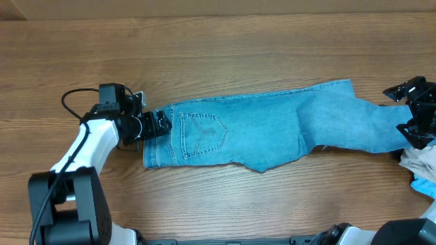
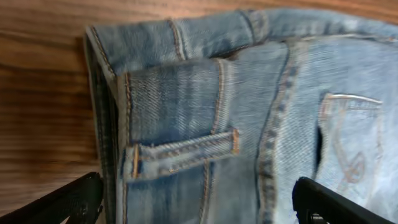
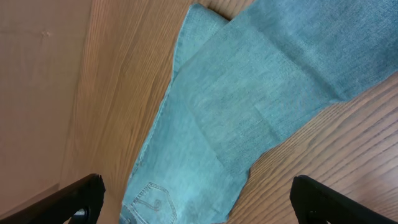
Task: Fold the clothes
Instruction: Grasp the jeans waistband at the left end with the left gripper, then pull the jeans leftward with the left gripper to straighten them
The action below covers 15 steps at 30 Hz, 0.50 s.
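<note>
Flat along tabletop: light blue jeans, stitched pocket up. At waistband, left tool gaping, empty; right tool likewise.

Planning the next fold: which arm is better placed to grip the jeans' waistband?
Left. The left gripper sits open at the waistband of the jeans, a finger on either side; the right gripper hangs over the far leg end.

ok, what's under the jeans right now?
Around the jeans the wooden table shows, and by the far leg end a crumpled white cloth and something bright blue. Whatever lies directly below is covered by the denim, so I can't tell.
</note>
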Each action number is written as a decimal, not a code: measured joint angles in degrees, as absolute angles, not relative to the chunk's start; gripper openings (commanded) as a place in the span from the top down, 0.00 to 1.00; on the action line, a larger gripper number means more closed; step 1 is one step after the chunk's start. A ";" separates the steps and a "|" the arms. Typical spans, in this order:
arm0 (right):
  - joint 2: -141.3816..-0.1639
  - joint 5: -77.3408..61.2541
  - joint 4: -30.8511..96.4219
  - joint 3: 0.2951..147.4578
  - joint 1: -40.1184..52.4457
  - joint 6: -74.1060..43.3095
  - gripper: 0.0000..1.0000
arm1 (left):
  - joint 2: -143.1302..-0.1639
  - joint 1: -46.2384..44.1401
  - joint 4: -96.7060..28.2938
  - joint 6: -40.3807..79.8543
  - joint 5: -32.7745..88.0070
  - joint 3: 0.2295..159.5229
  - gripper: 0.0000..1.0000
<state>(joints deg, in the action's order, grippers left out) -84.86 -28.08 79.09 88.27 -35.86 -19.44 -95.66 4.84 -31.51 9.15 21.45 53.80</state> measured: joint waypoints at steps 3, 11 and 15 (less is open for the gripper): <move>-84.86 -28.05 79.13 88.27 -35.86 -19.49 0.00 | -99.13 4.86 -31.38 8.73 21.63 54.02 0.16; -84.86 -28.08 79.09 88.27 -35.86 -19.46 0.00 | -101.06 4.99 -30.70 8.58 21.43 54.59 0.96; -84.86 -28.05 79.09 88.27 -35.86 -19.46 0.00 | -101.27 4.86 -29.78 8.62 22.04 54.59 0.96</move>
<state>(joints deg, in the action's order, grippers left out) -84.86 -28.05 79.09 88.27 -35.86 -19.46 -101.27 4.86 -29.78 8.62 22.04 54.59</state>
